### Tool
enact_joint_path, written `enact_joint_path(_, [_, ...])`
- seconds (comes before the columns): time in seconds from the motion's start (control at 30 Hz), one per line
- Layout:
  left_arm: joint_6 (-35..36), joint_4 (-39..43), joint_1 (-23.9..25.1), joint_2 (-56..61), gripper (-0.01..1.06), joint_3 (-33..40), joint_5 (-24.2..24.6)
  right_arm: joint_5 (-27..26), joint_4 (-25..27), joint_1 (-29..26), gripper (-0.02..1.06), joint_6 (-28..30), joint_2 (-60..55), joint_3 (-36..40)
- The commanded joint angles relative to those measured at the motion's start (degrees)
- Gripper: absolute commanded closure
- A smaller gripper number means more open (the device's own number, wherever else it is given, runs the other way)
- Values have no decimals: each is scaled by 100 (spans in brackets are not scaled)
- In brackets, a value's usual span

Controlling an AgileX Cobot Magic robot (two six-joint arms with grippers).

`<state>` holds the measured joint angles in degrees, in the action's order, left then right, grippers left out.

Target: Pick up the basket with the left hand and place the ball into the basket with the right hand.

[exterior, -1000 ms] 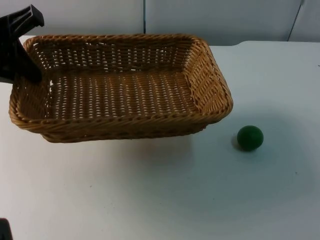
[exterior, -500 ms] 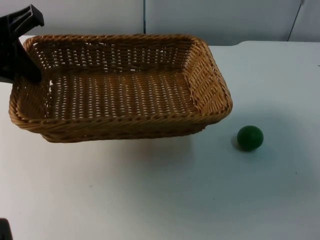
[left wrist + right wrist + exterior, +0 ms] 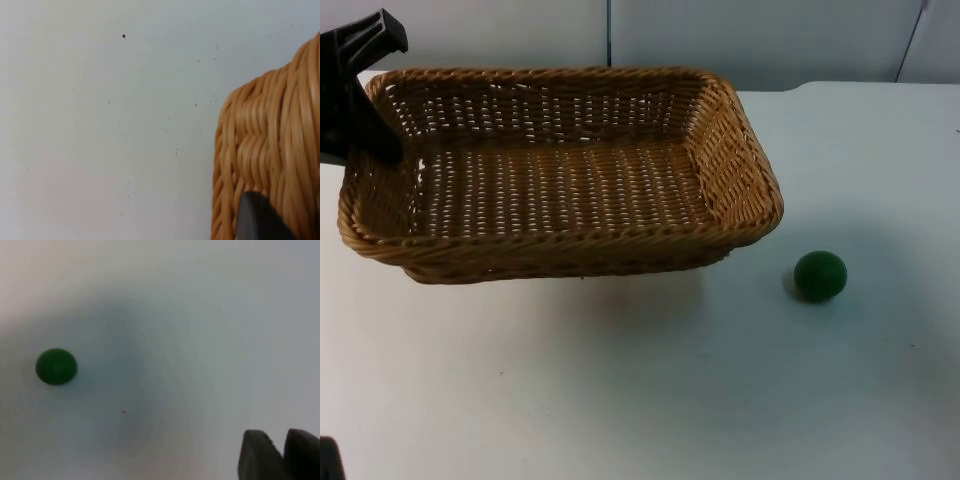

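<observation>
Here the woven wicker basket (image 3: 560, 175) is held up over the left and far side of the white table (image 3: 640, 390), its left short end gripped by the left gripper (image 3: 365, 140), whose black finger lies against the inside of the rim while the arm comes in from the far left corner. In the left wrist view a black fingertip (image 3: 257, 220) presses on the braided rim (image 3: 270, 150), so this gripper is clamped on the basket. The green ball (image 3: 819, 276) lies on the table just off the basket's near right corner, apart from it. In the right wrist view the ball (image 3: 56, 366) lies well apart from the right gripper (image 3: 282, 455), above the bare table; its two black fingertips stand close together with a narrow gap, holding nothing.
</observation>
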<state>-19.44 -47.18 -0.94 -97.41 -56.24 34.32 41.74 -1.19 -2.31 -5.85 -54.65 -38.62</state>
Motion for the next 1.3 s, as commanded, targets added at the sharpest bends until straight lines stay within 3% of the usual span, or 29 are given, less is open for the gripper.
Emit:
enact_joint_path(0.0, [27,-180,4,77,105,-32,-19,-22,-54,117,70,-17,-350,-148])
enact_joint_path(0.07, [27,-180,4,77,105,-32,-19,-103,-132,360,48,22,-647,-217])
enact_joint_path(0.1, [27,-180,4,77,105,-32,-19,-103,-132,360,48,22,-647,-217])
enact_joint_path(0.23, [27,-180,4,77,105,-32,-19,-444,-290,1048,13,22,-1131,-429])
enact_joint_path(0.37, [27,-180,4,77,105,-32,-19,-499,-304,1562,1,32,-1651,-627])
enact_joint_path(0.6, [27,-180,4,77,105,-32,-33,-927,-304,2066,0,32,-2677,-708])
enact_joint_path(0.9, [27,-169,4,77,105,-32,-78,-2028,-313,2321,0,-125,-3630,-721])
enact_joint_path(1.27, [27,-169,4,77,105,-32,-148,-2391,-301,2481,0,-125,-3939,-1001])
